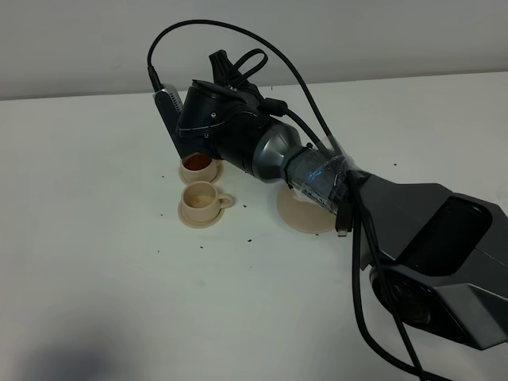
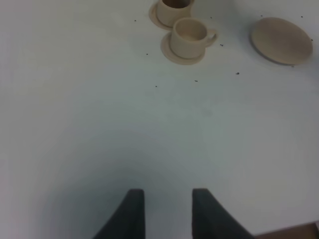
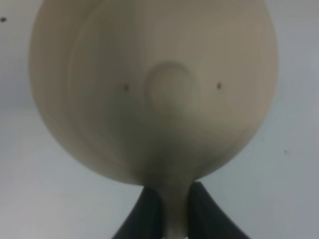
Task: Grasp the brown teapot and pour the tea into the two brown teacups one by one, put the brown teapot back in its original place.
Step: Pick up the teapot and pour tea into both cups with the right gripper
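My right tool (image 3: 169, 211) clamped on loop handle of squat beige-tan ceramic teapot (image 3: 149, 89), held aloft over far small tan cup (image 1: 196, 163), which shows dark tea; near cup (image 1: 200, 198) looks empty, judged next. Wide tan saucer (image 1: 302, 213) bare for return. Left tool (image 2: 164, 209) holds nothing, jaws drawn in, parked over white bench (image 2: 75, 124)

I see a smooth, matt beige ceramic teapot (image 3: 149, 94), matching matt cups (image 2: 189, 36) and saucer (image 2: 281, 40), on a smooth white matt table (image 1: 103, 270).
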{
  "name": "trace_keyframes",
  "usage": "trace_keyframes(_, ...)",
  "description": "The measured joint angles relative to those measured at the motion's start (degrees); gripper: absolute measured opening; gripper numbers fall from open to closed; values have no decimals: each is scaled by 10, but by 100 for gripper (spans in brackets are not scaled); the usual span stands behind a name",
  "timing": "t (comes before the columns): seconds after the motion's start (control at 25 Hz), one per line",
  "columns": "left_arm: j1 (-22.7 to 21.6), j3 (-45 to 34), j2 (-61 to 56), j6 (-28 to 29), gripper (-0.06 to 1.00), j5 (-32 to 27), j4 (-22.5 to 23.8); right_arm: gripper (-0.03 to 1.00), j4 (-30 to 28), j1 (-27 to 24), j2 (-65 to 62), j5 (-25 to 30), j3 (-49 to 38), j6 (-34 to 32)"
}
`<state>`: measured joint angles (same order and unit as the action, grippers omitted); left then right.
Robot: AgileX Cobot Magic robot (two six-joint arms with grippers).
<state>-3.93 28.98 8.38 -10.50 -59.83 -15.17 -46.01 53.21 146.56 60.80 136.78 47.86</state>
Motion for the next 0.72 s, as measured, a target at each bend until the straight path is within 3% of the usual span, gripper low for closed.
trace_keyframes(0.24, 0, 0, 0, 0, 25, 0, 0, 11, 47, -7, -26, 35, 0, 23)
trace_keyframes(0.72, 0, 0, 0, 1, 25, 0, 0, 11, 233, -52, -75, 93, 0, 72)
